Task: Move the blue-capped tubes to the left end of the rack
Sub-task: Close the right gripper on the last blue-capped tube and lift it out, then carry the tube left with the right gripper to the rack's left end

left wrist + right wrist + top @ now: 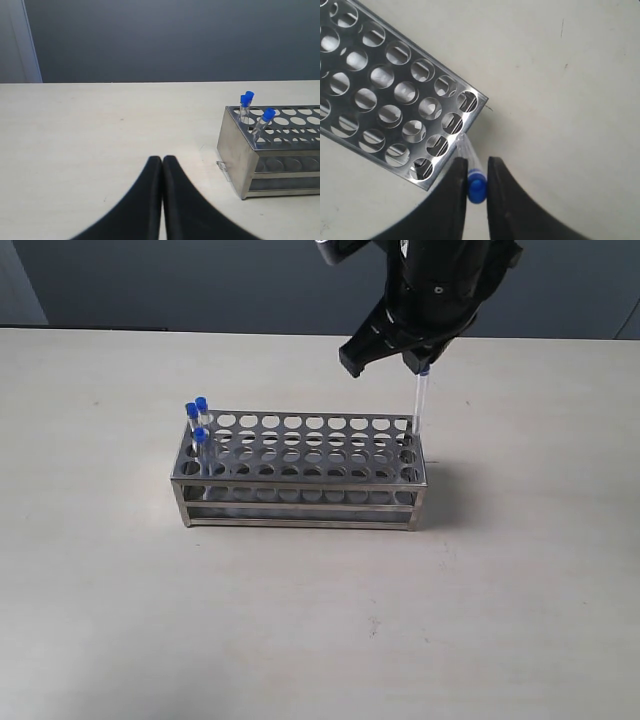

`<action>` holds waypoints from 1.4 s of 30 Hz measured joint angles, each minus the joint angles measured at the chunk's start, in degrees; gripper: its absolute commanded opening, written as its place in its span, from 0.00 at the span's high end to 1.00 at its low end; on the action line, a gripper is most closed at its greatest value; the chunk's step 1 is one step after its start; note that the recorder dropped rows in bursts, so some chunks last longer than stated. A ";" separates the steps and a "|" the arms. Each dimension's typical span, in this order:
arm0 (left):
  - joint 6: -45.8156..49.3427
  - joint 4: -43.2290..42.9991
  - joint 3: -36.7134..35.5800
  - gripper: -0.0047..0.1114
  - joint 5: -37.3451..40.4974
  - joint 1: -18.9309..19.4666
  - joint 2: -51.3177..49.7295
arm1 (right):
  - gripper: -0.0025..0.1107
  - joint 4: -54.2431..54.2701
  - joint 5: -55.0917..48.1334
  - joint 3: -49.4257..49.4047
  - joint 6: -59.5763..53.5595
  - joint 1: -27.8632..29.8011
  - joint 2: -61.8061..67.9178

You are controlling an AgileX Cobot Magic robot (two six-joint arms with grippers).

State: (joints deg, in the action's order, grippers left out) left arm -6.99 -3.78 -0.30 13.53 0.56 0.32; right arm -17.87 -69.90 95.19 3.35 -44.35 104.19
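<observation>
The steel rack [300, 502] stands in the middle of the table. Three blue-capped tubes [197, 420] stand in holes at its left end. My right gripper [418, 362] hangs above the rack's far right corner, shut on a fourth blue-capped tube [420, 405]. That tube's lower end is still at the corner hole. In the right wrist view the blue cap [477, 187] sits pinched between the fingers of the right gripper [477, 167], beside the rack's top plate [379, 94]. My left gripper [162, 160] is shut and holds nothing, above the table some way left of the rack [235, 150] and its tubes [246, 100].
The pale table [120, 620] lies bare around the rack. A dark grey wall [200, 280] runs behind its far edge. Most of the rack's holes between the two ends hold nothing.
</observation>
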 measured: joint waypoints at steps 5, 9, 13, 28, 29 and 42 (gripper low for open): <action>0.00 0.00 0.00 0.95 0.00 0.00 0.00 | 0.97 -0.01 0.00 0.00 0.10 0.00 -0.46; 0.00 0.00 0.00 0.95 0.00 0.00 0.00 | 0.97 -0.10 0.24 0.00 0.10 0.04 -0.99; 0.00 0.00 0.00 0.95 0.00 0.00 0.00 | 0.97 -0.10 1.16 0.00 0.10 0.04 -1.27; 0.00 0.00 0.00 0.95 0.00 0.00 0.00 | 0.98 1.92 6.15 2.40 -0.75 -1.87 -2.02; 0.00 0.00 0.00 0.95 0.00 0.00 0.00 | 0.98 1.92 7.23 2.47 -0.95 -2.49 -2.02; 0.00 0.00 0.00 0.95 0.00 0.00 0.00 | 0.98 8.99 13.38 5.79 -8.14 -11.46 1.73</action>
State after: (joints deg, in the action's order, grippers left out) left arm -6.99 -3.78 -0.30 13.53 0.56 0.32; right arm -8.88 -56.52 100.98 -4.79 -55.81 105.92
